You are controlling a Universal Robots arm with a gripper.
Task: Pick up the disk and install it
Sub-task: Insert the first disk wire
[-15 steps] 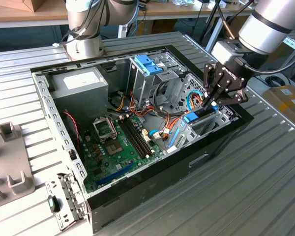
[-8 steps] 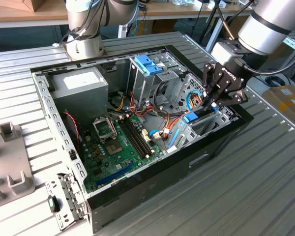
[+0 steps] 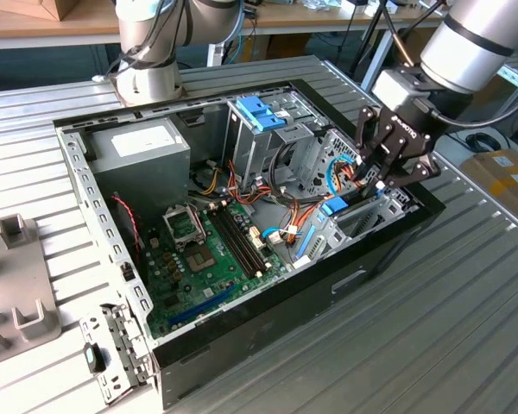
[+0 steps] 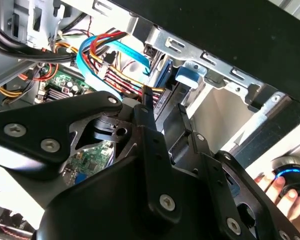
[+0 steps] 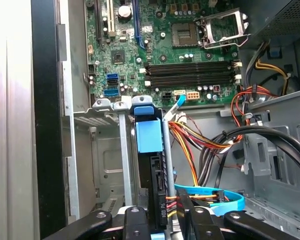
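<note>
End effector over the disk (standing in bay).

The disk looked dark and matt, its carrier light-blue plastic; the computer case was bare grey metal.

My gripper is at the near edge in the first wrist view, its black fingers standing on both sides of the disk. The disk sits on edge in a metal drive bay of the open computer case, and its light-blue carrier tab points away from me. Whether the fingers press on the disk I cannot tell. Beside the disk lies a blue flat cable together with orange, red and yellow wires. Farther from me is the green motherboard, with black memory slots and a processor socket.
</note>
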